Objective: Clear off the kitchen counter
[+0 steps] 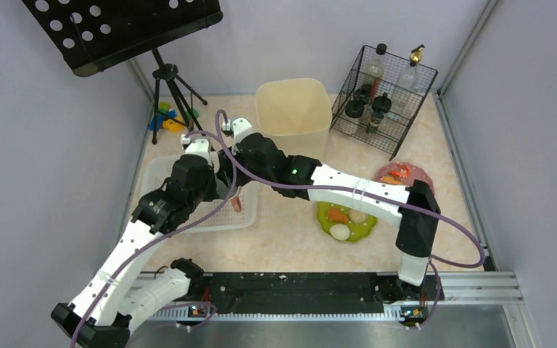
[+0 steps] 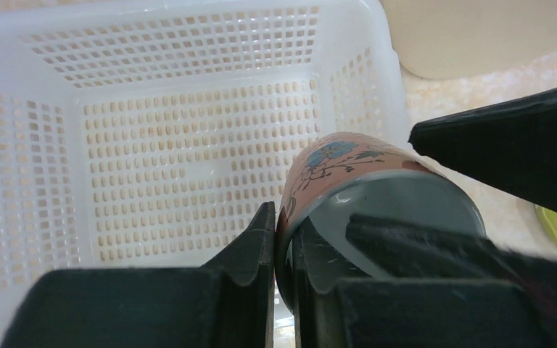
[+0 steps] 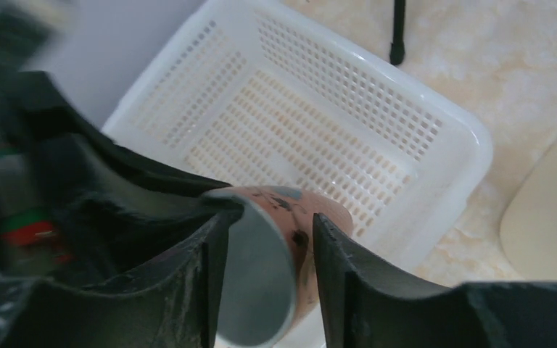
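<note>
Found both arms converged over the white basket (image 2: pixel 174 188), at the left side of the kitchen counter (image 1: pixel 283 239). Noted the counter lying below and to the right of the tools, with beige marble visible past the basket's rim in both wrist views.

Logged the left gripper (image 2: pixel 281 221) clamped on the rim of a pink floral cup (image 2: pixel 348 156), one finger inside the grey lining, one outside, the wall pinched between. Logged the right gripper (image 3: pixel 270 217) with jaws parted astride the same cup and a dark sliver of gap at one finger. Could not confirm contact at the other. Judged it not clamping.

Placed the cup in the air over the basket's floor, within its outline. Read its long axis as tilted, mouth toward the wrists, base pointing down and away into the basket. Judged the coming move a short lowering along that axis by the left arm alone, after a retreat rightward by the right arm.

Recorded the left arm folded, elbow raised, wrist pitched down over the basket. Recorded the right arm stretched long across the counter from the right, forearm passing over the far edge of a green plate (image 1: pixel 344 221).

Counted that plate and a pink plate (image 1: pixel 405 174) as not yet cleared.
</note>
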Motion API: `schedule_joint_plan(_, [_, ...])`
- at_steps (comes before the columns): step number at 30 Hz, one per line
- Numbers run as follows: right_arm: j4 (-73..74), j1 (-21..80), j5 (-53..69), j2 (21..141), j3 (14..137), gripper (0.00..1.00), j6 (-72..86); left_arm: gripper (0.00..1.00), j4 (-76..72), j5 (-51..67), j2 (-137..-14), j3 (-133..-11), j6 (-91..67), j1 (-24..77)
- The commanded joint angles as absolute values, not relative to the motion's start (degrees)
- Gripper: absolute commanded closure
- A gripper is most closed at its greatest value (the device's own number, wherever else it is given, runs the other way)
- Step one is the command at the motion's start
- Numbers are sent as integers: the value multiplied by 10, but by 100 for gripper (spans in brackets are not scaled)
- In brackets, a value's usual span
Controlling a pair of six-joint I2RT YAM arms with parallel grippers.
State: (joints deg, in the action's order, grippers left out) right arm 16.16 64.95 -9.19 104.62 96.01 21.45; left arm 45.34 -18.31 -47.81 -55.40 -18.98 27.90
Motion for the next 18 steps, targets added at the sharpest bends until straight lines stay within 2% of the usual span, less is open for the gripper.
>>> schedule_joint_plan(1, [90,658,-50,996,958,51,223,100,431,-198,-489,-590,-206,281])
schedule_joint_plan(5, [88,658,-74,970,934,43,217,100,434,-240,-497,-596,-204,279])
schedule_joint_plan(12, [87,657,-181,895,837,38,189,100,455,-313,-522,-644,-178,248])
schedule_joint_plan(18, [60,655,-238,826,724,37,196,100,451,-259,-565,-667,-176,173])
